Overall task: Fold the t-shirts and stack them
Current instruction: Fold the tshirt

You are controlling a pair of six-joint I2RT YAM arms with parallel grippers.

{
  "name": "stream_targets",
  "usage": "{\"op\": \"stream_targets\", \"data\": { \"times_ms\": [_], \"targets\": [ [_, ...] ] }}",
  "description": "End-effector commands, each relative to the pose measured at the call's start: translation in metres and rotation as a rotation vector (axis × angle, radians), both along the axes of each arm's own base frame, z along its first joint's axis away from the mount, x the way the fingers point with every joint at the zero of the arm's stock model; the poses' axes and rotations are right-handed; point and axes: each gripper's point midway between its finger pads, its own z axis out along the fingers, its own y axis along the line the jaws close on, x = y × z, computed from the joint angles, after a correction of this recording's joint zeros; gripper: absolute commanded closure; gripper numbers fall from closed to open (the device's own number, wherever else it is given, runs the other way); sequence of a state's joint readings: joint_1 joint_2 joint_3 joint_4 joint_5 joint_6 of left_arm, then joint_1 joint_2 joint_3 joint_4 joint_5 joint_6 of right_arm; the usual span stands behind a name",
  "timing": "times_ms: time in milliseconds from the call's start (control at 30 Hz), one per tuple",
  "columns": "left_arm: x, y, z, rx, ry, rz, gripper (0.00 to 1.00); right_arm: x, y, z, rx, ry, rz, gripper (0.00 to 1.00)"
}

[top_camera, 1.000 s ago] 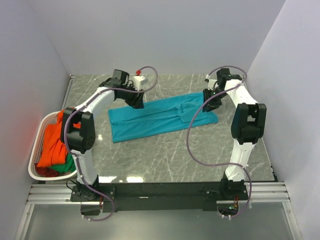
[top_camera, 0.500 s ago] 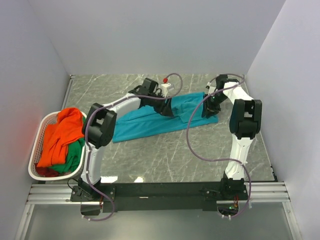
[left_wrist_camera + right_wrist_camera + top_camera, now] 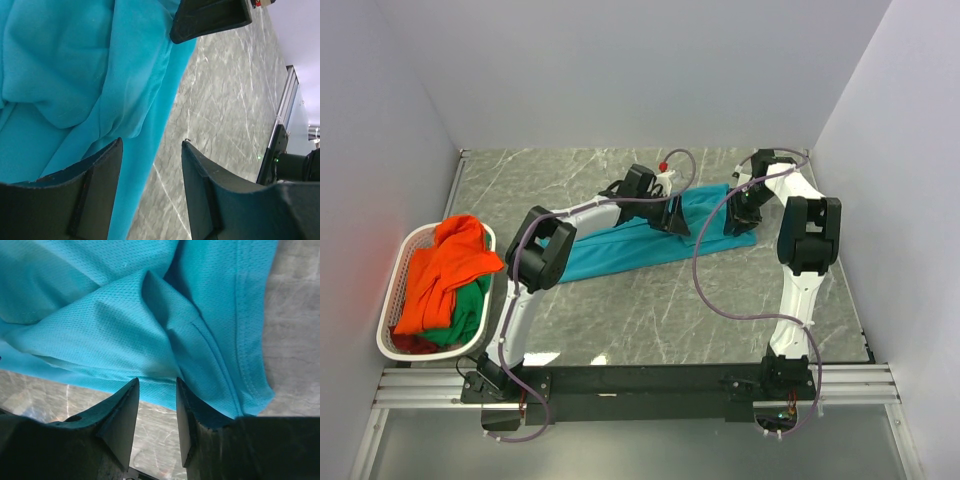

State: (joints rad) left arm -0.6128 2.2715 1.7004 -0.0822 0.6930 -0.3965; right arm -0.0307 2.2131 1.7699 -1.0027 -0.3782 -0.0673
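The teal t-shirt (image 3: 630, 250) lies spread in a long band across the back of the table. My left gripper (image 3: 675, 218) reaches over its middle-right part. In the left wrist view it is open (image 3: 152, 145), straddling the cloth's edge (image 3: 75, 75) where it meets the marble, with nothing between the jaws. My right gripper (image 3: 737, 220) hovers at the shirt's right end. It is open too (image 3: 157, 382), with folded teal mesh (image 3: 100, 315) just beyond its tips and nothing pinched. An orange t-shirt (image 3: 435, 270) and a green t-shirt (image 3: 470, 305) lie heaped at the left.
The white laundry basket (image 3: 386, 330) holding the orange and green shirts stands at the table's left edge. Grey marble table (image 3: 640, 320) stretches in front of the teal shirt. White walls close in the back and sides. A purple cable (image 3: 705, 290) loops off the right arm.
My left arm has swept right along the teal shirt, from its left part to its middle-right. The right gripper has shifted slightly over the shirt's right end. Both jaws have widened a little.
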Motion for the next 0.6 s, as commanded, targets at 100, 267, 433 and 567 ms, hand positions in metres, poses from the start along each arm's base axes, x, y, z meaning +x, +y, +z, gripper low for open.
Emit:
{"op": "stream_targets", "data": {
  "times_ms": [100, 267, 433, 567],
  "targets": [
    [-0.010, -0.019, 0.004, -0.027, 0.007, -0.002, 0.44, 0.010, -0.009, 0.015, -0.035, -0.055, -0.012, 0.56],
    [-0.012, -0.015, -0.011, 0.007, 0.032, 0.007, 0.44, 0.010, -0.009, 0.016, -0.028, -0.050, -0.014, 0.56],
    [-0.012, -0.013, -0.013, 0.014, 0.037, 0.006, 0.44, 0.009, -0.014, 0.008, -0.065, -0.031, -0.020, 0.57],
    [-0.010, -0.014, -0.013, 0.017, 0.032, 0.012, 0.44, 0.009, -0.013, 0.003, -0.063, -0.023, -0.025, 0.57]
  ]
}}
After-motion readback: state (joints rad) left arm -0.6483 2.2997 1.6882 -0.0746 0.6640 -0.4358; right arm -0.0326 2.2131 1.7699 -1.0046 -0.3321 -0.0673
